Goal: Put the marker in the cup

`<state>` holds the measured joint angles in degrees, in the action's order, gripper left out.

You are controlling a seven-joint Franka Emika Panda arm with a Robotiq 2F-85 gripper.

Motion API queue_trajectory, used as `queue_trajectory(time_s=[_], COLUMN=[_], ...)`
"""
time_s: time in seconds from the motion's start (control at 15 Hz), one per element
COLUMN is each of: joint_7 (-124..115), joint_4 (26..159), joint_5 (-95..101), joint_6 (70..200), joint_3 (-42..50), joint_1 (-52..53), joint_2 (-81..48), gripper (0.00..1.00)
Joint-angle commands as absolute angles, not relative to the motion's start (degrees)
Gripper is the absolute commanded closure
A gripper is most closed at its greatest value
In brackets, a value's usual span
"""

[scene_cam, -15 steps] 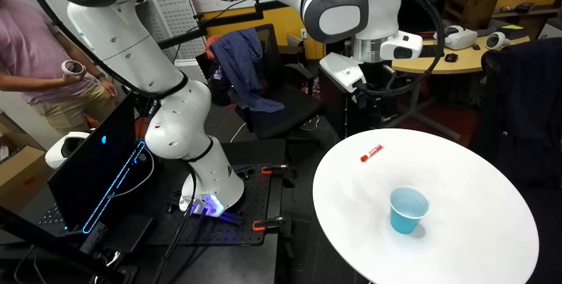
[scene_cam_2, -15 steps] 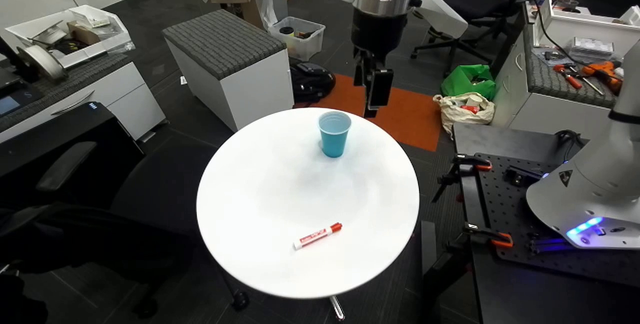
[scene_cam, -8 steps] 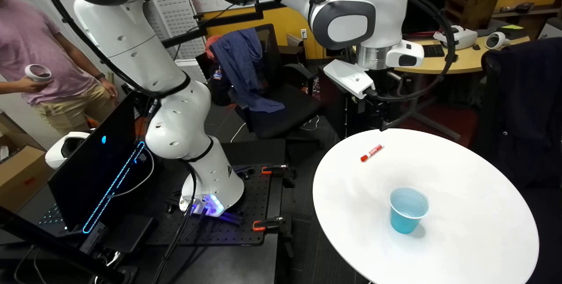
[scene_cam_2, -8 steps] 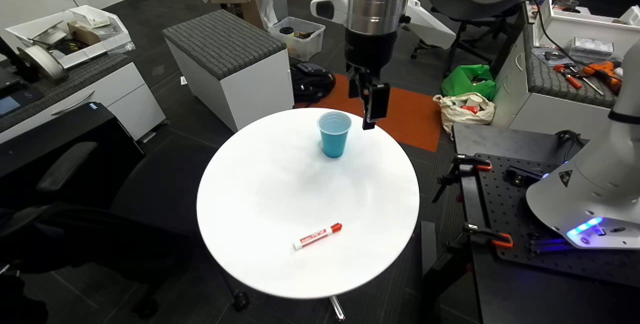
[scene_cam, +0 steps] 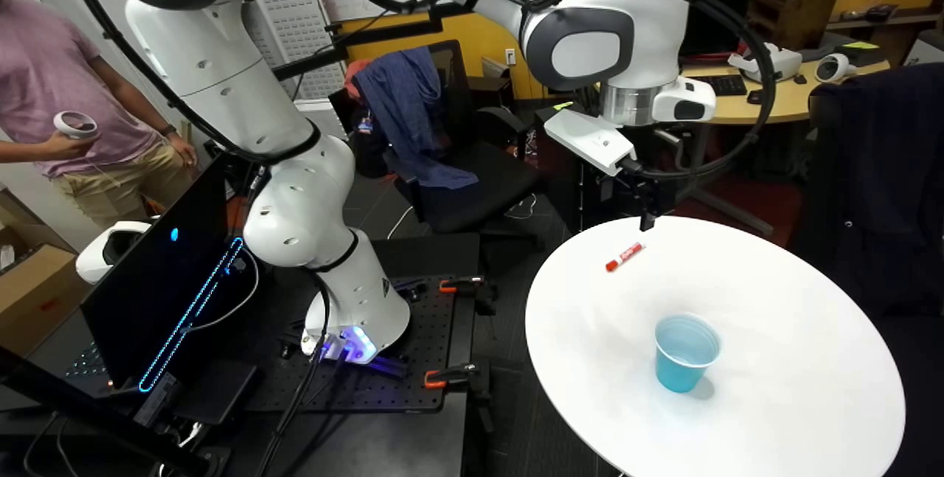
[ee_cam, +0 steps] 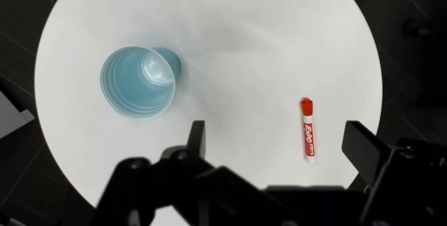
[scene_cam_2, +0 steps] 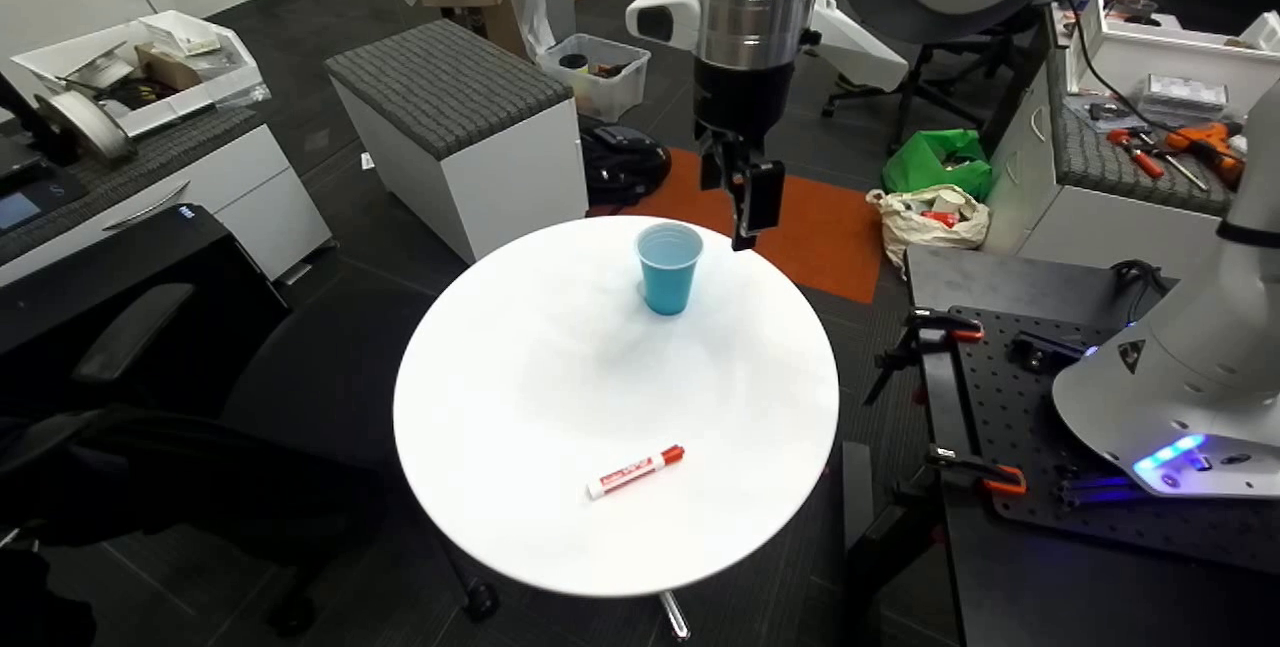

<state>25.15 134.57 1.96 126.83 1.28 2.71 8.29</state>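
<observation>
Wrist view: your claw (ee_cam: 276, 133) is spread wide, nothing in it. Marker (ee_cam: 308, 131) lies flat on the tabletop (ee_cam: 241, 30), right of centre, long axis close to vertical in the frame, red cap at the upper end. Fingers (ee_cam: 365, 149) stand at lower centre and lower right, so they should close roughly across the barrel; little wrist turn needed, I'd judge. Marker shows between them but nearer the right one, so probably nudge toward the right of this frame before you drop. Cup (ee_cam: 138, 82) is upright at upper left, nothing inside, well apart from the marker.

In an exterior view, marker (scene_cam: 625, 257) is right of frame centre, near the far rim of the tabletop, slanting lower left to upper right, cap at the lower left. Claw is just up and right of it, not touching. Can't read the finger gap here.

In an exterior view, marker (scene_cam_2: 636, 472) is low in the frame, cap at its upper right end. Claw hangs at upper centre, raised, just right of the cup in the picture, not touching. You likely need a shift toward lower left here as well as the descent; wrist-view alignment may mislead from this height.
</observation>
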Motion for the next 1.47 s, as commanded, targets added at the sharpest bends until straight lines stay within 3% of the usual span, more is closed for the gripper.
queue_trajectory(time_s=[0.0, 1.4], joint_7=[30.15, 34.93], joint_4=[133.93, 121.59], joint_5=[1.09, -5.66], joint_6=[127.38, 137.59], joint_3=[0.7, -7.11], joint_1=[3.68, 4.12], joint_2=[6.17, -16.84], gripper=[0.0, 0.0])
